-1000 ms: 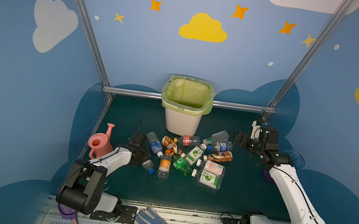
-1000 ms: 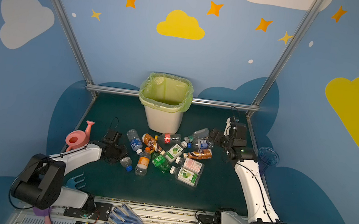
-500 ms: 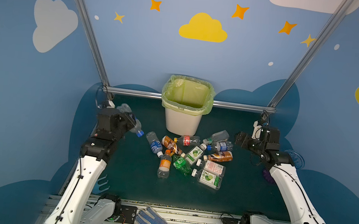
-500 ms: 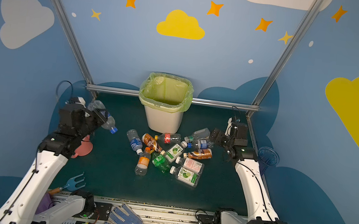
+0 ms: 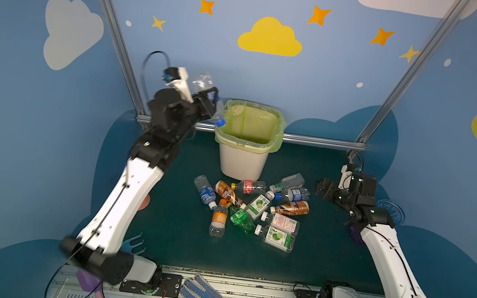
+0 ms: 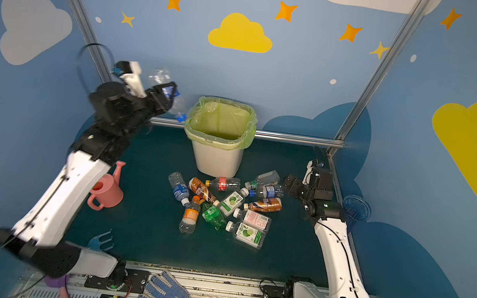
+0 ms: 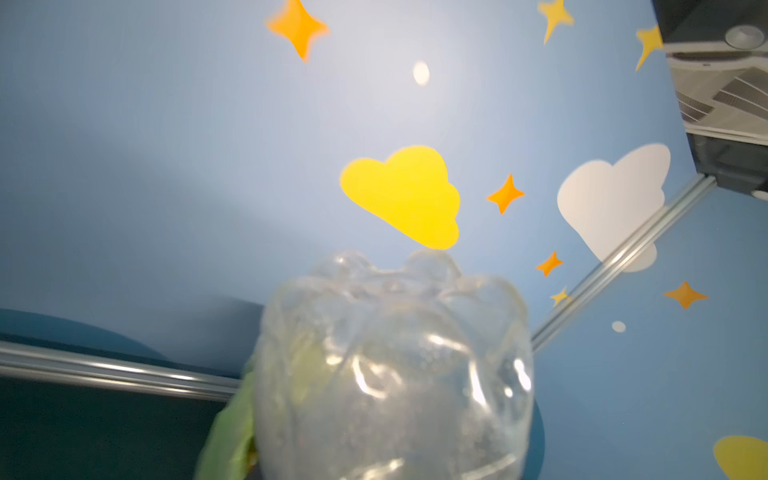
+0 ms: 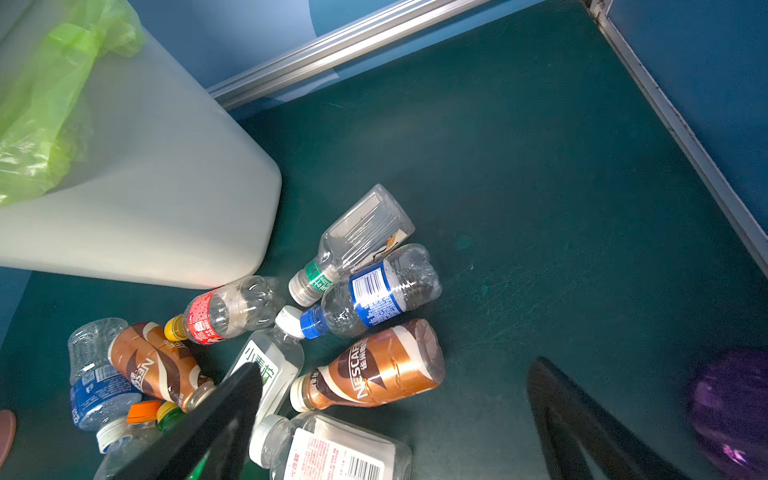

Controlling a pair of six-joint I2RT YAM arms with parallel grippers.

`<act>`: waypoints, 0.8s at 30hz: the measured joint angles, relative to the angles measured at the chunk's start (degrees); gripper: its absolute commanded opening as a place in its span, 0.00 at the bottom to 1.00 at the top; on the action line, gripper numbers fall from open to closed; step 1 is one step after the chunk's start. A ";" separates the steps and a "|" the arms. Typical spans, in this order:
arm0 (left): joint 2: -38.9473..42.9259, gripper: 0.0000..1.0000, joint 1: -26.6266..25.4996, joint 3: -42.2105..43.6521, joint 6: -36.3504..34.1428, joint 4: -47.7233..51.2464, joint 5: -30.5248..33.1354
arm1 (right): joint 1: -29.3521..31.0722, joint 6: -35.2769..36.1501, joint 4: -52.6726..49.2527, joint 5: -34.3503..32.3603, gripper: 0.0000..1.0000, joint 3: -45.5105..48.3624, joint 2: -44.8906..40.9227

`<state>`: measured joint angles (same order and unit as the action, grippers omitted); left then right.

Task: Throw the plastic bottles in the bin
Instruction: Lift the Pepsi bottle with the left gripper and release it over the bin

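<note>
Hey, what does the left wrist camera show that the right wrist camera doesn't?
Left wrist only: the base of a clear bottle close up, against the wall's yellow cloud. Right wrist only: the pile of bottles, the purple vase and the open right hand. Both: the bin's green liner, the metal rail and the dark green mat.

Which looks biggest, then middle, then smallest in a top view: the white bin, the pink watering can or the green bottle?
1. white bin, by far the largest.
2. pink watering can, partly hidden but clearly bigger than the bottle.
3. green bottle, smallest.
</note>
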<state>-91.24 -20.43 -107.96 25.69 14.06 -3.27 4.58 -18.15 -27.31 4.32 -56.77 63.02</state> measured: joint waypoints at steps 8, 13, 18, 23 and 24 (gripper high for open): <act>-25.24 1.00 -4.28 -32.04 -4.85 19.30 1.29 | -0.52 -0.07 -0.87 0.92 0.98 0.76 -2.67; -14.27 1.00 -4.24 -28.98 -7.74 16.26 2.99 | -1.03 -1.03 -0.94 0.87 0.98 2.49 -4.35; -0.76 1.00 -4.44 -15.04 -9.38 8.52 4.22 | -1.22 -3.02 -1.49 0.92 0.98 3.48 -3.96; 6.69 1.00 -4.48 3.50 -10.54 3.26 7.50 | -1.46 -7.04 -1.62 1.66 0.98 3.76 -2.05; 7.54 1.00 -4.48 7.30 -10.69 2.82 8.33 | -1.49 -7.98 -1.62 2.19 0.98 4.04 -1.49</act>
<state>-83.70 -24.91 -100.66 15.00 16.88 5.06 3.09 -26.13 -28.93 6.50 -52.73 61.54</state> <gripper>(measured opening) 0.999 0.980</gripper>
